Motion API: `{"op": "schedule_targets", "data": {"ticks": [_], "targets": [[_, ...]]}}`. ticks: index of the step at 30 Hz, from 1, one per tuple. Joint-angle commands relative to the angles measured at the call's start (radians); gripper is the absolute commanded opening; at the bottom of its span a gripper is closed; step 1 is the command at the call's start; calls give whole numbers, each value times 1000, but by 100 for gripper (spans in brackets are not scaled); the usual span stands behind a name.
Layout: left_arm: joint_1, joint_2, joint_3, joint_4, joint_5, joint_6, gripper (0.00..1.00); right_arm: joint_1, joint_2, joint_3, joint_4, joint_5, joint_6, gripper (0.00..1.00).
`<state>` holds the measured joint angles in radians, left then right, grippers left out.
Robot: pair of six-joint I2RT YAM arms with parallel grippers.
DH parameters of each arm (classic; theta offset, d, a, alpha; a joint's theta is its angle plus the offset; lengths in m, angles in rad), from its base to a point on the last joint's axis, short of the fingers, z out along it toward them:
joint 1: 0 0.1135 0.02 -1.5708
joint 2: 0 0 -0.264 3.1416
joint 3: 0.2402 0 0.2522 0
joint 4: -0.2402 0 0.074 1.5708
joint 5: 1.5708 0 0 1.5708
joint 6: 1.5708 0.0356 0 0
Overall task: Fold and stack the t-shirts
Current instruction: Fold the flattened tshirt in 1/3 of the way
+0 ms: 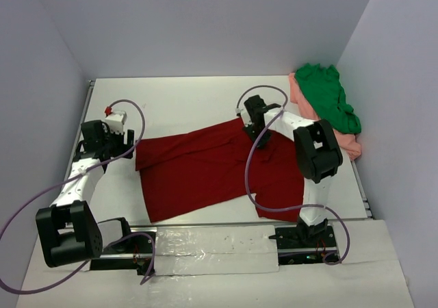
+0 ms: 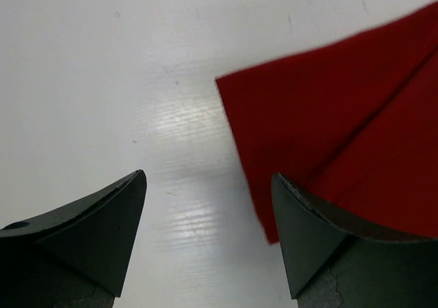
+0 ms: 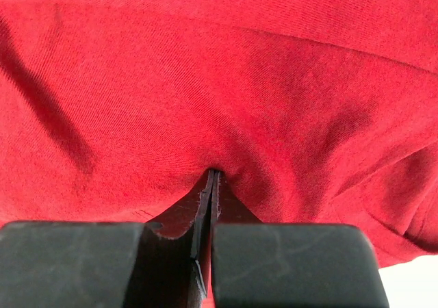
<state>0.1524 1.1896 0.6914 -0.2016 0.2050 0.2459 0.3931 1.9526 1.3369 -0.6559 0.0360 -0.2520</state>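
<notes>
The dark red t-shirt (image 1: 205, 168) is lying spread out on the white worktop (image 1: 185, 103), in the middle, between the two arms. It is sitting a bit crooked, with its left side lower than its right side. Part of the cloth is lying folded over itself, and a long crease is showing in the left wrist view (image 2: 342, 116).

The left fingers (image 1: 129, 141) are hanging just beside the left edge of the red shirt. They are standing wide apart and are holding nothing (image 2: 209, 176). Bare worktop is showing between them. One finger is sitting over the worktop, and the other is sitting right over a corner of the red cloth.

The right fingers (image 1: 259, 139) are reaching down onto the far right part of the red shirt. They are pressing tight together (image 3: 213, 178) and are pinching a bit of the red cloth (image 3: 219, 82) at their tips. The cloth is wrinkling around the pinch.

The green t-shirt (image 1: 328, 99) is lying in a messy heap in the far right corner, by the wall. It is resting on top of the pink t-shirt (image 1: 349, 146), which is peeking out under it. These two are not touching the red one.
</notes>
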Motion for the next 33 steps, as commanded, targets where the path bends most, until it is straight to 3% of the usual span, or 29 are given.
{"op": "schedule_targets", "data": {"ticks": [1, 12, 19, 22, 23, 26, 29, 33], "targets": [[6, 24, 20, -73, 66, 32, 83, -60, -9, -33, -100, 35, -15, 0], [-7, 91, 11, 57, 221, -13, 80, -68, -60, -21, -129, -30, -20, 0], [-57, 106, 0, 281, 258, -114, 76, -62, -63, -22, -123, -73, -10, 0], [-96, 180, 34, 294, 286, -145, 63, -59, -72, -22, -122, -80, -6, 0], [-112, 230, 58, 288, 303, -149, 46, -59, -75, -21, -120, -82, -4, 0], [-143, 329, 100, 278, 330, -152, 15, -57, -81, -18, -129, -93, -6, 0], [-198, 408, 126, 281, 315, -146, 6, -56, -96, -19, -132, -99, -6, 0], [-215, 467, 137, 309, 320, -155, 4, -56, -112, -25, -137, -100, -9, 0]]}}
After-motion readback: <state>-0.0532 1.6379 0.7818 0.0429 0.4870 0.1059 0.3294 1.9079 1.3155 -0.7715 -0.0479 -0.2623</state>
